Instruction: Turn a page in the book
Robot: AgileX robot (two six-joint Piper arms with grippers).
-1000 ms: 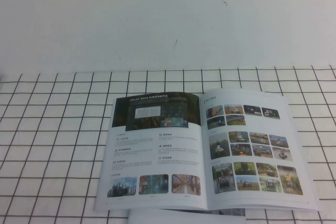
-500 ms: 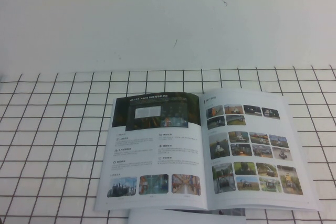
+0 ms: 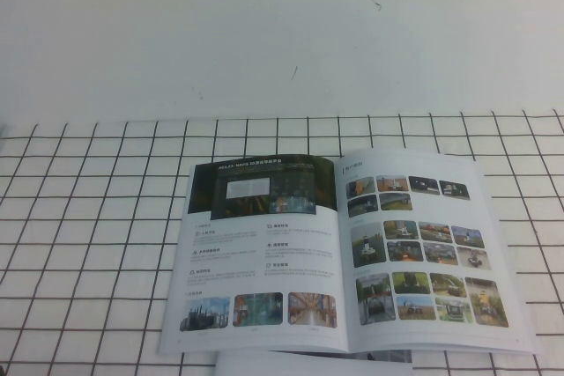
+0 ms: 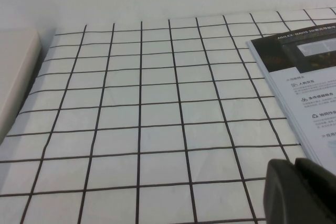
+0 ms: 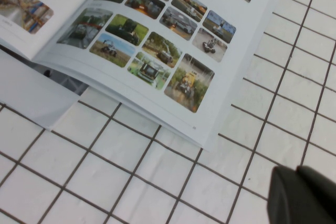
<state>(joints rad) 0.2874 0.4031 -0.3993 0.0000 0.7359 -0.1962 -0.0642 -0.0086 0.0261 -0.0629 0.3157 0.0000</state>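
The book point(image 3: 344, 253) lies open and flat on the black-gridded white cloth point(image 3: 88, 244). The page point(image 3: 260, 253) lies on the left half, dark banner and three colour photos facing up. The right half shows several small robot photos. Neither gripper shows in the high view. In the left wrist view my left gripper point(image 4: 299, 192) is shut and empty over the cloth, beside the book's left edge point(image 4: 304, 87). In the right wrist view my right gripper point(image 5: 302, 195) is shut and empty over the cloth, off the book's near right corner point(image 5: 157, 40).
A white sheet edge point(image 3: 308, 363) peeks from under the book's near edge and also shows in the right wrist view point(image 5: 31, 93). A beige slab point(image 4: 13, 72) lies at the cloth's left side. A white wall point(image 3: 282, 33) stands behind the table.
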